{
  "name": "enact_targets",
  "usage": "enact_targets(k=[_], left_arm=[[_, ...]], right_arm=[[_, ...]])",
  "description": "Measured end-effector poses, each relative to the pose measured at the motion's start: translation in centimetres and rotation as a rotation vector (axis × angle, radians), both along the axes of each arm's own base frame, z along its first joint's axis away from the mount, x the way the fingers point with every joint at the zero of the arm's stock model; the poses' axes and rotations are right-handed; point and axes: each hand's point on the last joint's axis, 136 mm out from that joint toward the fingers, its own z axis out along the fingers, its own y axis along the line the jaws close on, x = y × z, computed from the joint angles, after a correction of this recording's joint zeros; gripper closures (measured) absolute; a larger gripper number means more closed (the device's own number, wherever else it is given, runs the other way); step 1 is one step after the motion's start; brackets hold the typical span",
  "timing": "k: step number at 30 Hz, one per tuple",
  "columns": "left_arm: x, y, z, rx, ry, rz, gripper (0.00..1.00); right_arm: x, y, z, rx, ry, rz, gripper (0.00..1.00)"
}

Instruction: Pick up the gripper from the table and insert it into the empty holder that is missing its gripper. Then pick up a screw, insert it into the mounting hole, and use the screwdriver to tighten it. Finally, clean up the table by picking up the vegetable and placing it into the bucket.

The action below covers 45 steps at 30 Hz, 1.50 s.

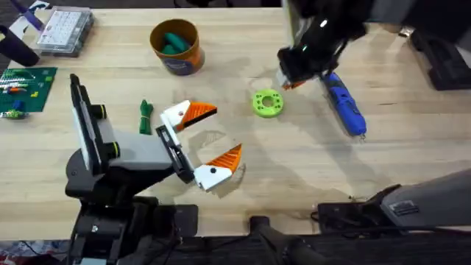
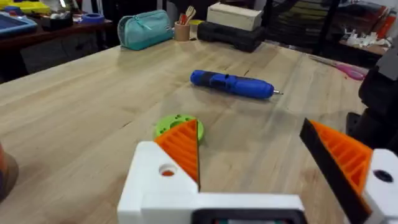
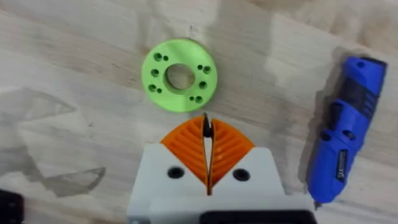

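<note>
Left gripper (image 1: 207, 140), fingers spread wide with nothing between them, beside the lime-green disc (image 1: 267, 103).
Right gripper (image 3: 207, 127) pinches a small dark screw (image 3: 207, 126) just beside the disc; screwdriver (image 1: 344, 104) lies beyond it, vegetable (image 1: 145, 116) opposite.

The blue screwdriver (image 1: 344, 104) is lying flat toward the desk's right edge. The dark green vegetable (image 1: 145, 116) is lying left of centre. The orange-brown bucket (image 1: 176, 46) is standing upright near the far edge.
</note>
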Motion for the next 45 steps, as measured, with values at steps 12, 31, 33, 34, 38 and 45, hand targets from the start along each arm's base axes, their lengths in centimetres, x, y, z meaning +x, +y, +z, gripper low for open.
enact_targets(k=[12,31,33,34,38,45], left_arm=[[0.0,0.0,0.0,0.0,0.0,0.0,0.009],[0.0,0.0,0.0,0.0,0.0,0.0,0.009],[0.0,0.0,0.0,0.0,0.0,0.0,0.009],[0.0,0.0,0.0,0.0,0.0,0.0,0.009],[0.0,0.0,0.0,0.0,0.0,0.0,0.009],[0.0,0.0,0.0,0.0,0.0,0.0,0.009]], right_arm=[[-1.9,-1.1,9.1,0.017,-0.062,0.031,0.995],[-4.5,3.9,14.9,0.087,-0.17,0.217,0.995],[-4.6,4.0,14.9,0.086,-0.17,0.229,0.995],[-4.7,4.1,14.9,0.086,-0.171,0.233,0.995],[-4.8,4.2,15.0,0.087,-0.171,0.239,0.995],[-5.1,4.9,15.5,0.098,-0.186,0.265,0.995]])
